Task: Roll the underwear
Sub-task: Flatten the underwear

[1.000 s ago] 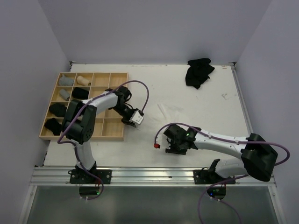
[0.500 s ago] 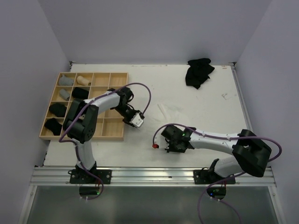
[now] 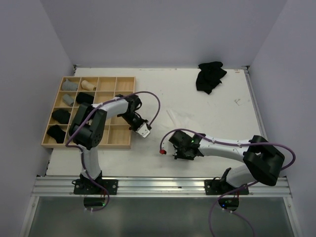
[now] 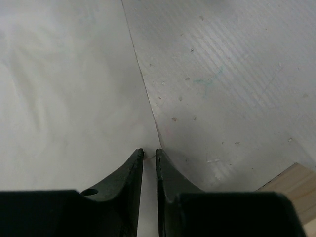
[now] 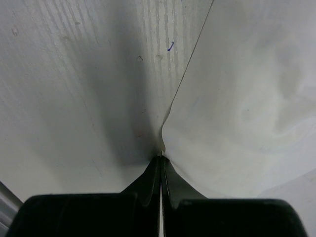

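- Down at the bottom centre of the right wrist view, my right claw [image 5: 161, 159] has its fingers pressed tight together. It's clamped on the edge of the white underwear [image 5: 237, 98], and the cloth puckers in toward the tips.
- That white cloth fills the right side of the frame, with bare table [image 5: 64, 84] on the left.
- Over on the left wrist view, my left claw [image 4: 149, 154] sits at bottom centre with its fingers a thin slit apart. The cloth's edge runs right up to the tips, and I can't tell whether it has a bite.
- Cloth lies on the left of that frame, table on the right, and a corner of the wooden tray [image 4: 296, 182] shows at lower right.
- From overhead, both claws are low on the table in the lower middle. The left one is just off the tray's lower right corner.
- The tray's left-hand compartments hold grey rolls [image 3: 70, 85], a beige roll [image 3: 89, 85] and black rolls [image 3: 60, 115].
- A black heap of underwear [image 3: 211, 76] lies at upper right, well apart from both claws.
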You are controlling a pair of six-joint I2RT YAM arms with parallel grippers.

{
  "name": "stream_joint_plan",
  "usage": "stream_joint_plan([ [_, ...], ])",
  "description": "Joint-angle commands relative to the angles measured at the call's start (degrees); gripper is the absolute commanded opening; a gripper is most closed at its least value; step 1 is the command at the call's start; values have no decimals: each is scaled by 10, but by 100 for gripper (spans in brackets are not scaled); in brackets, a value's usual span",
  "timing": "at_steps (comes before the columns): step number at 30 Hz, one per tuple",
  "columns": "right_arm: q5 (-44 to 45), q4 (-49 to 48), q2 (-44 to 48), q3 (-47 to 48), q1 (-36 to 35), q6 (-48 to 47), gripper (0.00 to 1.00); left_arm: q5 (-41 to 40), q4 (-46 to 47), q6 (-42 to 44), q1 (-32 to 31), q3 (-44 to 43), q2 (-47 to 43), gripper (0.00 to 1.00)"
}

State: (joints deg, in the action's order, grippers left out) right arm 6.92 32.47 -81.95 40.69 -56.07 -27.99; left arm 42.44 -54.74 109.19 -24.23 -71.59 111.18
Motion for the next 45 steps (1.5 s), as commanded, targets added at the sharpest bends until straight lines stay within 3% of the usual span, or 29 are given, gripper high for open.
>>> stream_joint_plan([
  [1, -8, 4, 21, -11, 4, 20, 0, 2, -5, 23, -9, -2, 2, 19],
  [10, 7, 1, 29, -13, 3, 20, 0, -54, -6, 34, -37, 11, 8, 36],
  [12, 6, -1, 33, -15, 4, 19, 0, -61, 0, 31, -41, 12, 8, 31],
  [14, 13, -1, 38, -14, 3, 20, 0, -71, 16, 14, -44, 15, 11, 17],
  [15, 15, -1, 42, -12, 3, 21, 0, -81, 23, 4, -46, 15, 13, 5],
  [16, 22, -2, 48, -11, 3, 26, 0, -82, 24, -3, -44, 11, 15, 1],
  [25, 108, -16, 204, 5, 4, 108, 0, 55, -14, -105, 3, -73, -30, 0],
  [34, 158, 32, 222, 95, 6, 206, 0, 104, 53, -274, 5, -92, -86, 0],
  [40, 127, 134, 261, 180, 4, 332, 0, 134, 26, -304, 6, -24, -203, 0],
  [45, 127, 238, 301, 273, -6, 395, 0, 166, 28, -404, 12, 32, -306, 0],
])
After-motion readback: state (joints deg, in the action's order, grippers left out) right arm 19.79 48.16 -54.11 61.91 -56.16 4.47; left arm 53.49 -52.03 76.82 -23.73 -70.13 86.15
